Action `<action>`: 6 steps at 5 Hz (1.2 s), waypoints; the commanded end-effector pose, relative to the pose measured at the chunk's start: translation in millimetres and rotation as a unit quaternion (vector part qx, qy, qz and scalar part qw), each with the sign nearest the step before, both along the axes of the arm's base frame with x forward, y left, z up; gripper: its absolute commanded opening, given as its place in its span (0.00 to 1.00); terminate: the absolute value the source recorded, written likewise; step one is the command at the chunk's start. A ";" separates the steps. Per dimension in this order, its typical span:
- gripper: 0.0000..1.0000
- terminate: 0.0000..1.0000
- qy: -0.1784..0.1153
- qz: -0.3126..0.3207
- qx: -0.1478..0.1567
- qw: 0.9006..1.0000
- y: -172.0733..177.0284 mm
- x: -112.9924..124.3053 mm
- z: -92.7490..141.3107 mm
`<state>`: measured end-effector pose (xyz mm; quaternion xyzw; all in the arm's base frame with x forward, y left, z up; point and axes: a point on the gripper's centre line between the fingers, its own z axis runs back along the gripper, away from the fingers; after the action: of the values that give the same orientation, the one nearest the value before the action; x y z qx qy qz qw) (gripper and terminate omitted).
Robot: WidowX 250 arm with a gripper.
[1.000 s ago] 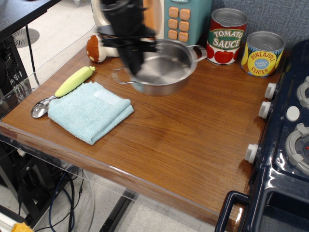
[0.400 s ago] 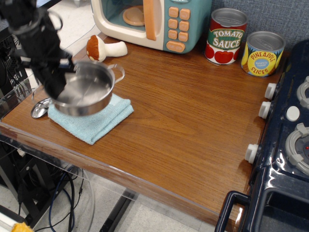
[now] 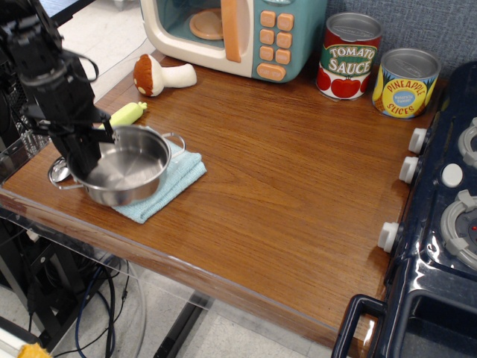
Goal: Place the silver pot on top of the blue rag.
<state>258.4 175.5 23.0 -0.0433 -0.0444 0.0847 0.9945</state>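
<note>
Warm brown wooden worktop (image 3: 283, 194) is filling the scene, with a dark blue toy stove (image 3: 440, 224) sitting along its right edge. At the back, a teal and cream toy microwave (image 3: 238, 33) is standing beside 2 labelled tins: a red tomato sauce can (image 3: 350, 56) and a yellow pineapple slices can (image 3: 405, 83). A brown-capped toy mushroom (image 3: 160, 74) is lying in front of the microwave.

Over at the front left corner, the black end effector (image 3: 82, 153) is gripping the left rim of the small shiny round steel pot (image 3: 123, 165), fingers clamped on the pot's wall. The pot is sitting over the light blue terry rag (image 3: 175, 179), covering most of it; whether its base is fully resting on the cloth, I cannot tell. A spoon with a yellow-green handle (image 3: 127, 114) is peeking out behind the pot.
</note>
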 end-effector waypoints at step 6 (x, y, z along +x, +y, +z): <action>1.00 0.00 -0.090 -0.058 0.149 0.983 -9.1 12.8 120.0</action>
<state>271.9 170.6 120.5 0.0770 -0.1161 0.0172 0.9901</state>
